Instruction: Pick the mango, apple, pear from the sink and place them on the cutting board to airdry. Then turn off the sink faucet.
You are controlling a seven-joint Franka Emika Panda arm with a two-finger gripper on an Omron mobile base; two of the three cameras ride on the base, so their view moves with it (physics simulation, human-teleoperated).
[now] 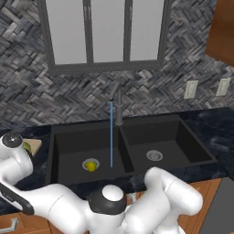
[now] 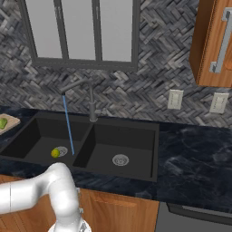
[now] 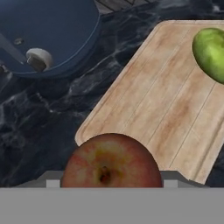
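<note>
1. Closest to the hand's camera is the apple (image 3: 111, 161), red with a yellow blush and its stem dimple facing up, sitting right between the finger tips of the gripper (image 3: 111, 183); the hand looks closed around it, jaws part-way spread by the fruit.
2. Just under and beyond the apple lies the cutting board (image 3: 170, 100), pale wood with visible grain, on the dark marbled counter (image 3: 48, 118). The apple hangs over the board's near corner.
3. A green fruit (image 3: 211, 52) rests on the far side of the board, well apart from the apple.
4. Beside the board on the counter stands a blue bowl (image 3: 52, 39) with a small pale object (image 3: 38, 57) inside.
5. Further off, in the base views, the sink (image 1: 183, 141) is black with two basins; a yellow-green fruit (image 1: 91, 166) sits on the left basin's drain.
6. The sink faucet (image 1: 118, 103) stands behind the divider, and a thin blue stream of water (image 1: 111, 135) falls from its spout into the left basin.
</note>
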